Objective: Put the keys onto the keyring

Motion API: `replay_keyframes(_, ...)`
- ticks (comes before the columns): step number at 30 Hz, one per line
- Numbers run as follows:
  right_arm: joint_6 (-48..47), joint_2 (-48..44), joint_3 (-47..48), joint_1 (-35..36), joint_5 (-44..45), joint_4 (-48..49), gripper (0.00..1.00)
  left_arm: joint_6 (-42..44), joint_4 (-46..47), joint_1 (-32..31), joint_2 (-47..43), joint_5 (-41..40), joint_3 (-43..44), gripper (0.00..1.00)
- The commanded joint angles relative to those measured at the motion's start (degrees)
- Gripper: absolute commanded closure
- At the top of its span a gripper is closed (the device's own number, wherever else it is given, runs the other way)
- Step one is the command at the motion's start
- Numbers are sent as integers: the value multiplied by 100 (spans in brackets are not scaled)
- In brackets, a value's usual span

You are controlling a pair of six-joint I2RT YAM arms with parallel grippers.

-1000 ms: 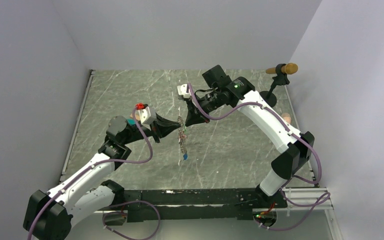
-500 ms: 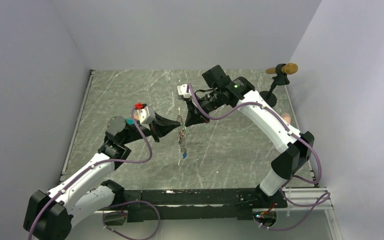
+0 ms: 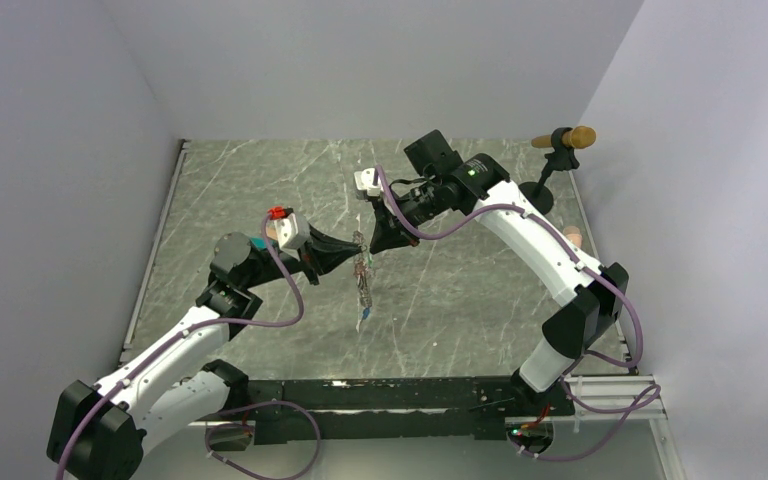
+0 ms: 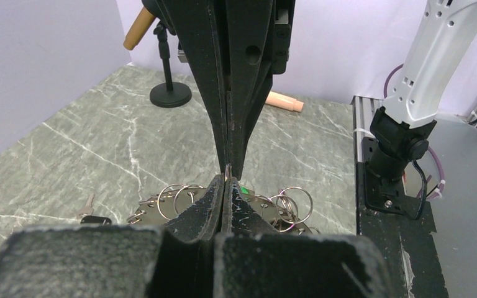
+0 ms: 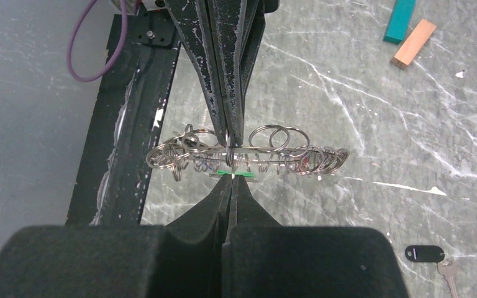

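Two hands meet tip to tip above the middle of the counter [image 3: 460, 300]. We see the left hand [image 3: 353, 250] fully closed, pinching the wire of the keyring [image 3: 363, 275] and coming in from 9 o'clock. The right hand [image 3: 370, 242] is also fully closed and comes in from 2 o'clock, tips on the green key [image 5: 233, 172]. The keyring is up off the counter, hanging edge-on toward 6 o'clock from both hands, with the blue key [image 3: 368, 314] at its bottom end.
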Motion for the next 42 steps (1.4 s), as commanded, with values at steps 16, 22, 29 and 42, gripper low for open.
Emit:
replay_keyframes(16, -171, -9, 276, 26, -245, -95, 100, -95, 436, 24, -11, 144, 25, 100)
replay_keyframes(22, -256, -7, 265, 25, -246, -156, 100, -46, 426, 29, -72, 123, 5, 100)
replay_keyframes(29, -272, -6, 273, 25, -246, -169, 100, -64, 464, 33, -83, 149, 2, 100)
replay_keyframes(42, -280, -3, 302, 27, -281, -190, 100, -114, 525, 41, 2, 279, 19, 100)
